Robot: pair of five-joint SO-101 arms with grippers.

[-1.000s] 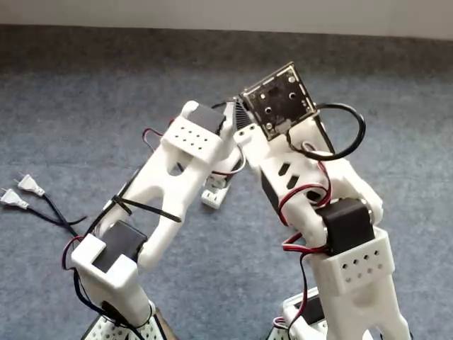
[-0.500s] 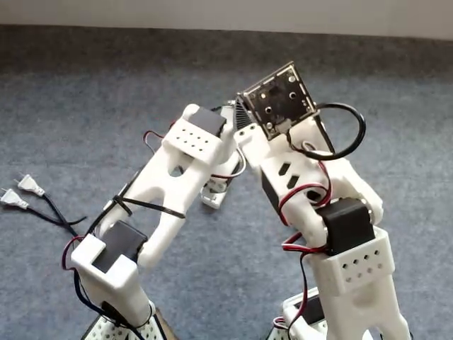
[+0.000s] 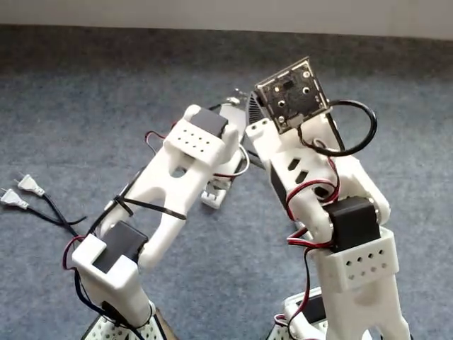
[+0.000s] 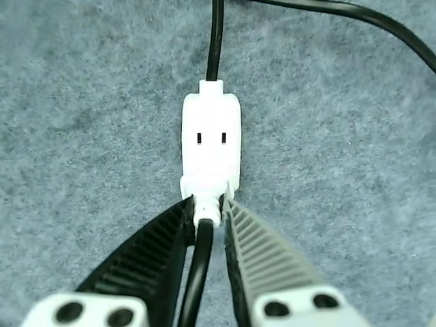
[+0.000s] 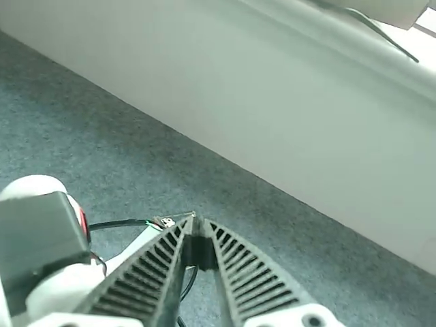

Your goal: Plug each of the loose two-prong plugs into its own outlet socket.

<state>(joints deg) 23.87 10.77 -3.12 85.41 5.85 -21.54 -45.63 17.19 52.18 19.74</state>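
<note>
The white socket [image 4: 211,143] is seen lying flat on the grey carpet [image 4: 82,102], its two slots facing up. A white plug [image 4: 207,210] is set against the socket's near end and is clamped between the jaws of the left gripper [image 4: 208,225], with its black cord [image 4: 197,272] running back between them. The right gripper [image 5: 197,228] is held raised above the carpet, pointed toward the pale wall [image 5: 272,102], its jaws drawn together; whether anything is pinched cannot be told. Two loose plugs [image 3: 28,185] are found well apart from both arms, at the carpet's left edge.
</note>
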